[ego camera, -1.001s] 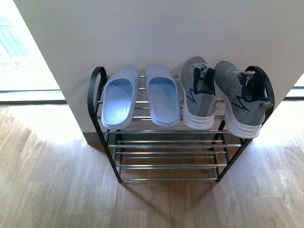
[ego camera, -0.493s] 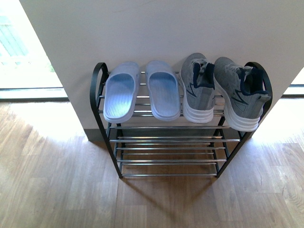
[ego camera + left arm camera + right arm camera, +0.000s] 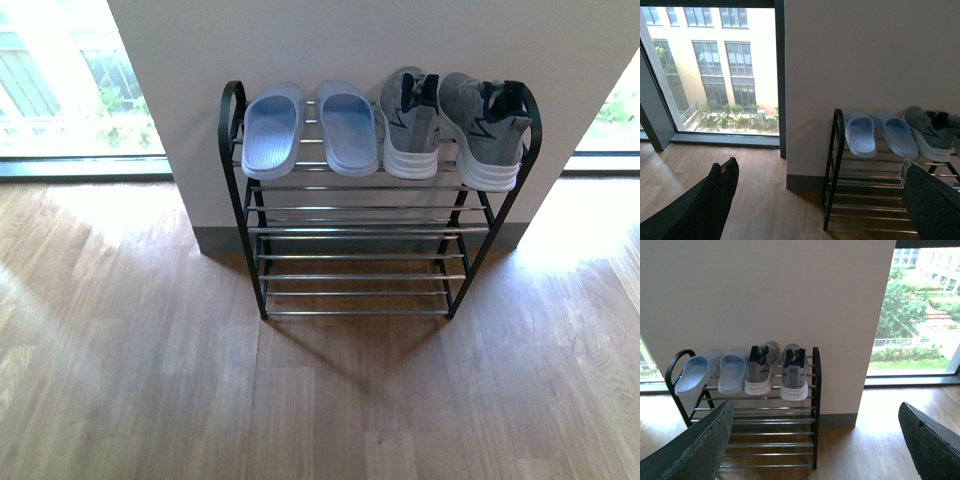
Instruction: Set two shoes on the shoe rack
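The shoe rack (image 3: 255, 230) stands against a white wall, black side frames and silver bars. On its top shelf lie two pale blue slides (image 3: 272, 130) at the left and two grey knit sneakers (image 3: 412, 125) with white soles at the right, toes to the wall. The wrist views show the same row: slides (image 3: 860, 134) and sneakers (image 3: 794, 371) on top of the rack (image 3: 815, 390). My left gripper (image 3: 820, 192) is open and empty, well back from the rack. Equally far back, my right gripper (image 3: 815, 437) is open and empty. Neither arm shows in the front view.
Wooden floor (image 3: 150, 380) stretches in front of the rack. The wall section (image 3: 380, 40) behind it has floor-to-ceiling windows (image 3: 70, 80) on both sides. Lower shelves (image 3: 360, 275) of the rack hold nothing.
The front view has pulled back from the rack: rack and shoes now look smaller and higher in the frame. The shoes have not moved on the shelf.
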